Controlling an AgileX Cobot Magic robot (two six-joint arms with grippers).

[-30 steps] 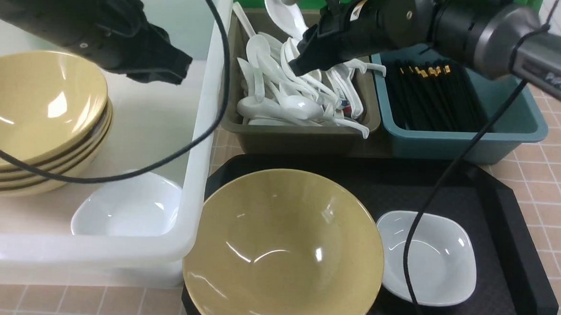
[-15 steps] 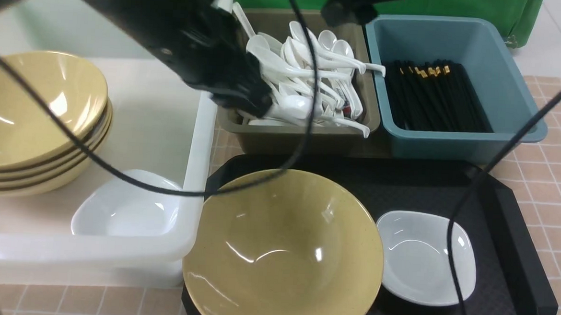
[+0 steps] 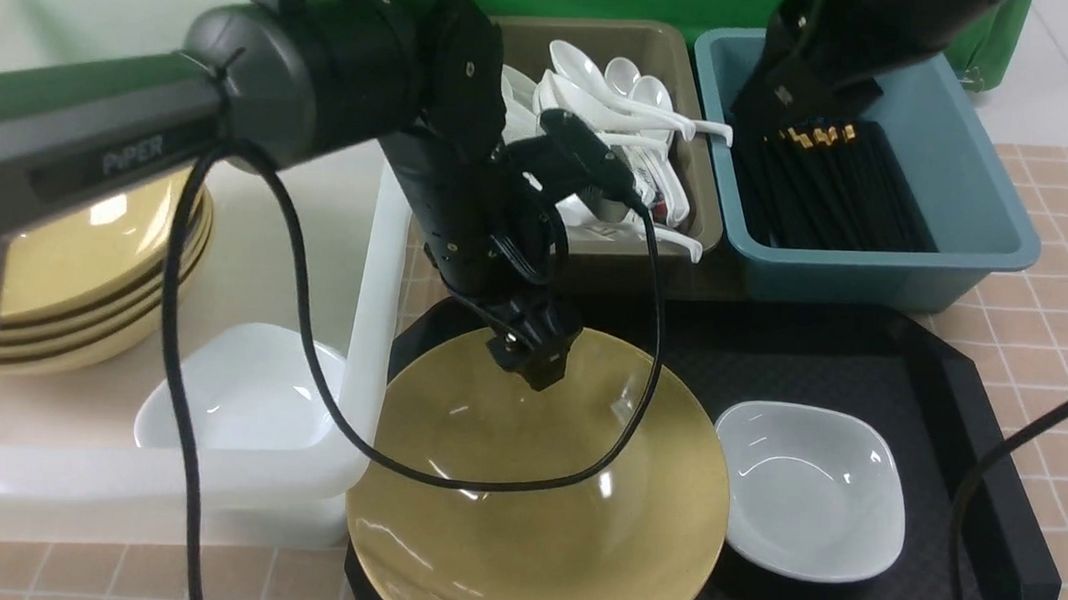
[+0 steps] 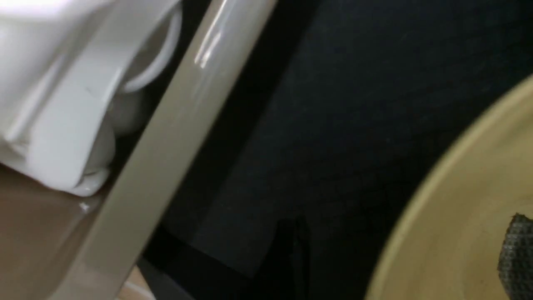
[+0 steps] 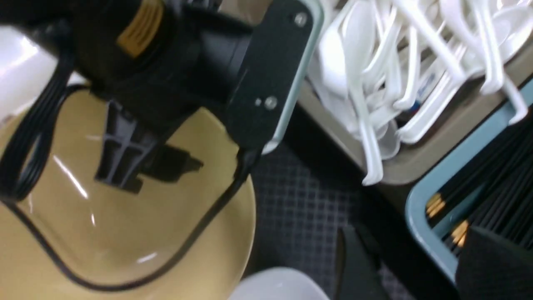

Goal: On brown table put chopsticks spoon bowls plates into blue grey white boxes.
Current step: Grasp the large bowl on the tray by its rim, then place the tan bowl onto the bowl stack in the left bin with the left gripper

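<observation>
On the black tray [image 3: 977, 396], nearest, the loose bowl [image 3: 532, 510]: upright and mouth up, its left edge overhanging the tray's left side; the one tan bowl not yet in a box.
bowl's handling: likely hard, glossy and slippery, heavier than the white dishes, and apt to chip if dropped. It is wide and shallow, so the thin rim looks like the only hold, one jaw inside and one outside.
plate [image 3: 807, 488]: small white dish on the same tray, just beside the bowl on its right; it could be nudged if the bowl slides that way.
cable [image 5: 200, 225]: black lead from the left arm [image 3: 326, 79], looped low across the bowl's inside; it might snag on a lift.
left jaws: pointing down at the bowl's far rim, seemingly spread, nothing between them; whether they touch the rim cannot be told.
white tub [image 3: 380, 264]: just left of the tray, its wall close against the bowl. It holds a stack of bowls [image 3: 88, 267] and a second plate [image 3: 236, 394]. That wall must be cleared on the way in.
grey bin [image 3: 591, 266]: behind the tray, heaped with spoons [image 3: 617, 103]; some handles poke over its right edge.
blue bin [image 3: 957, 258]: beside the grey one, chopsticks [image 3: 832, 188] laid in a row.
right jaws: high over the blue bin, partly apart, empty.
counter [image 3: 1063, 319]: tiled, under everything.
</observation>
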